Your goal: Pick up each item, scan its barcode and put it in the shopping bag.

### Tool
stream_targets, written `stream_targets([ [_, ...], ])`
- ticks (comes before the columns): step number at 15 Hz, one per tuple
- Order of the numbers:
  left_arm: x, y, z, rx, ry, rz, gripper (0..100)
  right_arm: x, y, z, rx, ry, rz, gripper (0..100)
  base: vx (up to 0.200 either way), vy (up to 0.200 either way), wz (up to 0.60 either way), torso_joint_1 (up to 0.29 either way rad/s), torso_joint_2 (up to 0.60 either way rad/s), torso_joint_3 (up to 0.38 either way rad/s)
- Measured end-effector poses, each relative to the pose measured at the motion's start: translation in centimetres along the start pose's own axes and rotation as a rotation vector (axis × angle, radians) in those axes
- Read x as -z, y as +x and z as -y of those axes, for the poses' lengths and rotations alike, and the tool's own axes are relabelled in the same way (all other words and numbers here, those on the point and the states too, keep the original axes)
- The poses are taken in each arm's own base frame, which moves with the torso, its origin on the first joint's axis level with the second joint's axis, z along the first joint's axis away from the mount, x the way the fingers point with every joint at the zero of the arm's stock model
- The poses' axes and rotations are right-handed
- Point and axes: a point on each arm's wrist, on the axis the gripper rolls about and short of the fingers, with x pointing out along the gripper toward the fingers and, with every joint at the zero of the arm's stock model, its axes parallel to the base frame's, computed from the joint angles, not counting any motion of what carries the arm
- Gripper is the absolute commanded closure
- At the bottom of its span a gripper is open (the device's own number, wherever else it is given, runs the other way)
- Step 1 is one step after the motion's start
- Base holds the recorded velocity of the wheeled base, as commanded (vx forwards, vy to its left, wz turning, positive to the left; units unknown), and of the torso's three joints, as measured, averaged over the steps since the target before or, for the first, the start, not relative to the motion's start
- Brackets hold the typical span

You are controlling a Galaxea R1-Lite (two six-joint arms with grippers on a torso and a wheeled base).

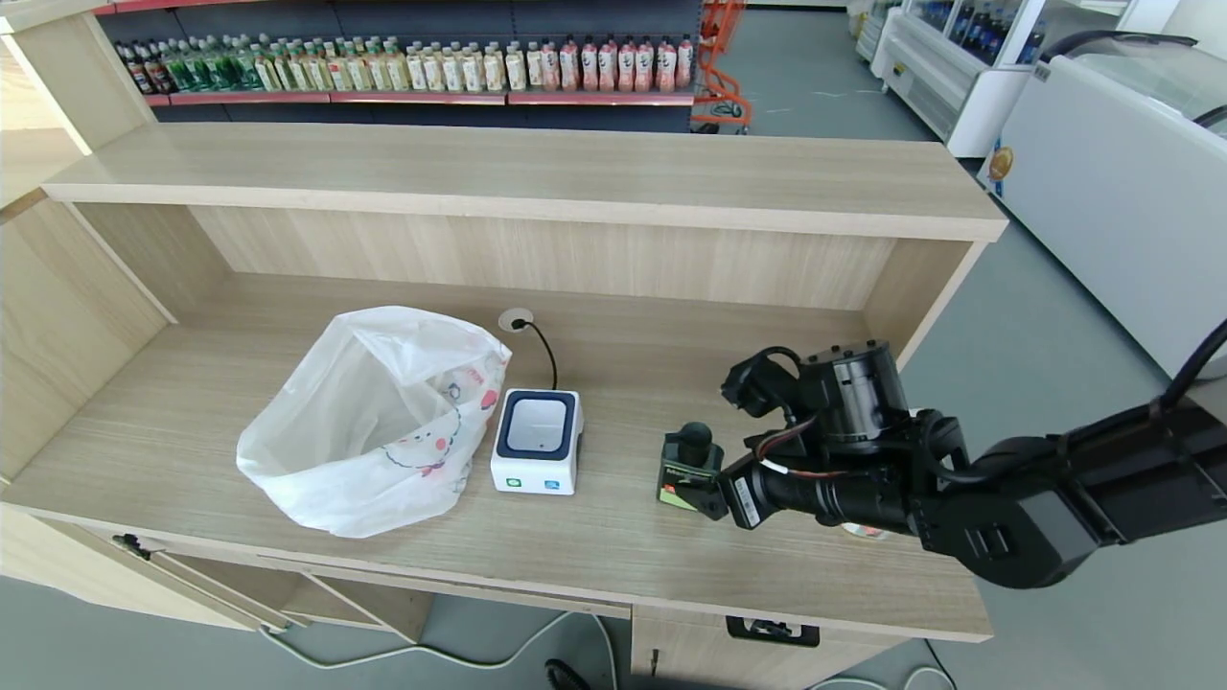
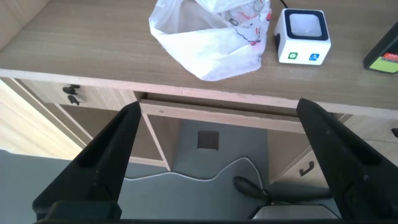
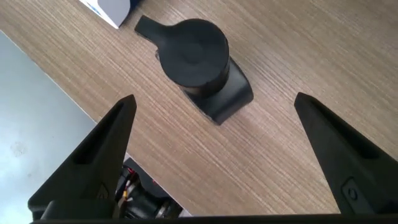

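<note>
On the counter [image 1: 613,546], the scanner [image 1: 538,439] stands near the centre. Shopping bag [image 1: 374,422]: at 9 o'clock of the scanner, just beside it, mouth open. Bottle [image 1: 690,465]: upright at 3 o'clock of the scanner, apart from it. Right gripper [image 3: 214,102]: at 3 o'clock of the bottle, fingers spread wide, clamping nothing. Left gripper [image 2: 217,109]: fingers spread wide, off the counter's front edge, at 6 o'clock of the bag.
</note>
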Motion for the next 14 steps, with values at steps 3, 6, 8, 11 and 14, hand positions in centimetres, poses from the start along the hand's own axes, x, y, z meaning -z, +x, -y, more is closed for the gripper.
stream_targets([
  [3,0.0,0.0,0.0,0.0,0.0,0.0,0,-0.2,1.6,-0.1,-0.029,-0.008,0.028,0,0.0,0.0,0.0,0.0,0.0,0.0],
  [6,0.0,0.0,0.0,0.0,0.0,0.0,0,-0.1,2.7,-0.1,-0.033,-0.022,0.025,0,0.0,0.0,0.0,0.0,0.0,0.0],
  [8,0.0,0.0,0.0,0.0,0.0,0.0,0,-0.1,3.6,-0.1,-0.036,-0.031,0.025,0,0.0,0.0,0.0,0.0,0.0,0.0],
  [11,0.0,0.0,0.0,0.0,0.0,0.0,0,-0.6,4.8,-0.7,-0.048,-0.04,0.041,0,0.0,0.0,0.0,0.0,0.0,0.0],
  [14,0.0,0.0,0.0,0.0,0.0,0.0,0,-0.7,6.0,-1.2,-0.059,-0.049,0.051,0,0.0,0.0,0.0,0.0,0.0,0.0],
])
